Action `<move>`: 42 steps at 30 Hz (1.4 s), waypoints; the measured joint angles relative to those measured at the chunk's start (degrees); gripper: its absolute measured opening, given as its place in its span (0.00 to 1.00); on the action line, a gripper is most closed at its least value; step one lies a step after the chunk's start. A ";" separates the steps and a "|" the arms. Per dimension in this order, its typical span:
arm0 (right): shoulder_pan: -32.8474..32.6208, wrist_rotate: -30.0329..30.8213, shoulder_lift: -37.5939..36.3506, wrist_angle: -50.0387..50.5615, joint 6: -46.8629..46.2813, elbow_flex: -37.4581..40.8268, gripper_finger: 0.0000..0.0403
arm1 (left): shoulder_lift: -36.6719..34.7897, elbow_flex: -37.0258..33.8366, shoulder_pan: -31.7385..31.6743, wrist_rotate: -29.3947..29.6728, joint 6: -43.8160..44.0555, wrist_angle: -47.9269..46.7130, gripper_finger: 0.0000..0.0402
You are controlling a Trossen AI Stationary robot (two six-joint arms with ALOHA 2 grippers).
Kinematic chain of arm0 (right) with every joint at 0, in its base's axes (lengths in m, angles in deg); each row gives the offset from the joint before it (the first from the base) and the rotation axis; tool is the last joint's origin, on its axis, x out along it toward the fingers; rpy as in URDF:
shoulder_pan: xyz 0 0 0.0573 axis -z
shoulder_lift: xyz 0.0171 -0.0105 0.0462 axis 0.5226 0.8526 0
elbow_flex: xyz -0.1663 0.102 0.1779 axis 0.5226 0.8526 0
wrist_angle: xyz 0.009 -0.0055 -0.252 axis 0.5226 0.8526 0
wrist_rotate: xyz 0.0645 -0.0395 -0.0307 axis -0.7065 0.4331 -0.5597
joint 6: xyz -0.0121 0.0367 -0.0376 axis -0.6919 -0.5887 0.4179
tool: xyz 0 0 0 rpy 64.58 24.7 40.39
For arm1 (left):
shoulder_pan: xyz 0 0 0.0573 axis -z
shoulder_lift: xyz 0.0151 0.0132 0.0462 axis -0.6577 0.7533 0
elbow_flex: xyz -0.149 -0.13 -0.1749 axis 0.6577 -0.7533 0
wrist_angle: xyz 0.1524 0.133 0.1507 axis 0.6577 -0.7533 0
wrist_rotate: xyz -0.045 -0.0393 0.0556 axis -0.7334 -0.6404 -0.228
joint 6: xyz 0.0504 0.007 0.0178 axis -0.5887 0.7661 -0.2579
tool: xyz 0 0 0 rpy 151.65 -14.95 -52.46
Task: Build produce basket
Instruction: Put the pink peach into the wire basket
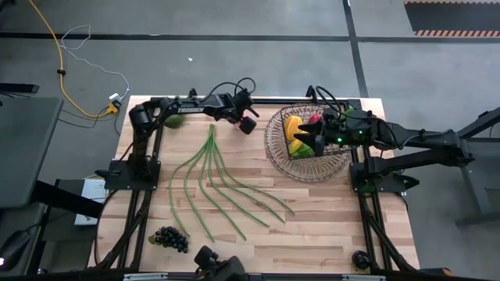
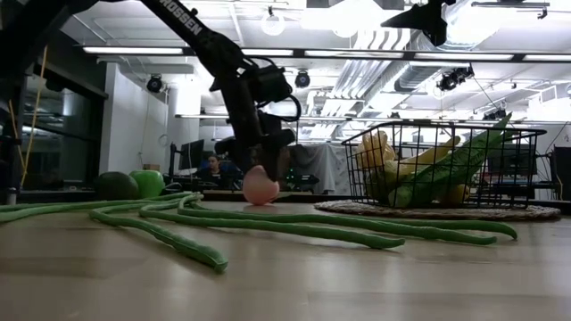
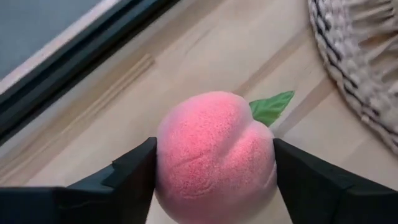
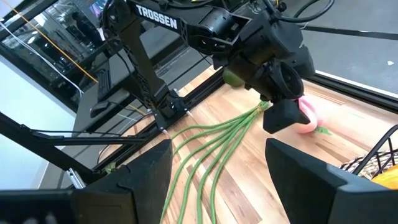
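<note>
With banana and other produce already in the wire basket (image 1: 275,144), the left end effector (image 3: 214,171) closes its fingers around a pink peach (image 3: 214,152) on the tabletop (image 1: 328,226), while long green beans (image 1: 219,183), dark grapes (image 1: 169,238) and an avocado (image 2: 116,185) wait outside, the right end effector (image 4: 217,171) hanging open over the basket

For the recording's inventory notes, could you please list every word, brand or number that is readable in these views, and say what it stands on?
"TROSSEN": white lettering on the left arm, read in the right wrist view.
"...OSSEN": the same lettering, cut off at the picture's edge, on the left arm in the low view.
High view: pale marking on that arm, too small to read.
Nothing else is legible.
</note>
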 joint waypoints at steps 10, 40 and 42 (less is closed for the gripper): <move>0.02 0.02 0.00 -0.02 0.50 0.00 0.62 | -10.95 -0.26 -0.56 -3.55 -4.37 -1.24 0.63; 0.15 0.55 -0.17 -6.82 6.42 0.00 0.62 | -47.40 -29.30 22.20 -1.52 -0.38 45.76 0.63; 0.15 0.79 -0.43 -10.79 7.99 0.00 0.62 | -42.46 -24.95 22.18 -1.69 -1.63 43.11 0.63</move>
